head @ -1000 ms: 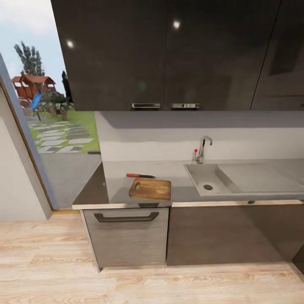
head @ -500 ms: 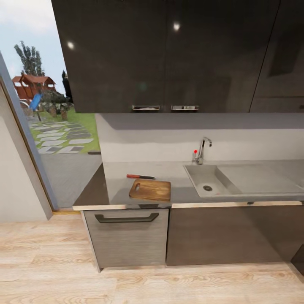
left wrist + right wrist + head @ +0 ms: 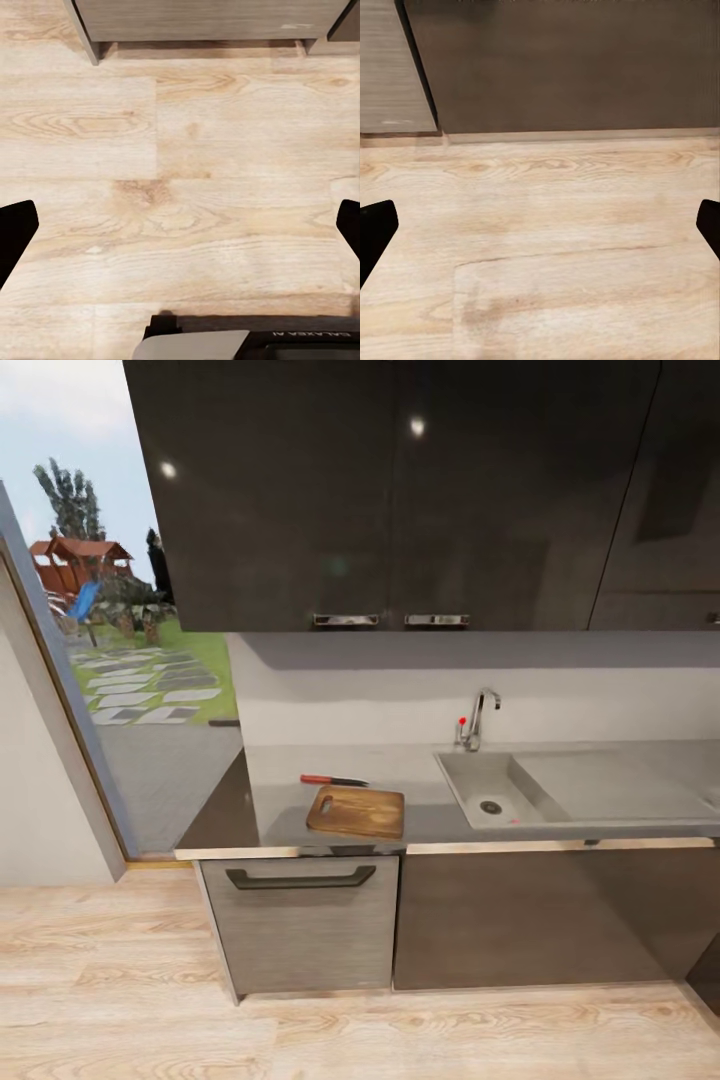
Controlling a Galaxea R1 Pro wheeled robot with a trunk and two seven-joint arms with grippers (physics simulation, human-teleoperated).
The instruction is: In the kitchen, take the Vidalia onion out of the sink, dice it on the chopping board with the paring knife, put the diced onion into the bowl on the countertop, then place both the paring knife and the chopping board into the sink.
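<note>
Chopping board (image 3: 356, 811) beside paring knife (image 3: 333, 779) on countertop (image 3: 420, 765).

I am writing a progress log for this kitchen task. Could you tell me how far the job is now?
Nothing looks done yet. The chopping board lies on the countertop with the paring knife just behind it, both untouched. The sink basin shows its drain; no onion is discernible there. Both wrist views look down at the wooden floor with jaws wide apart, holding nothing. All steps remain: fetching, dicing, filling the bowl, clearing up.
</note>
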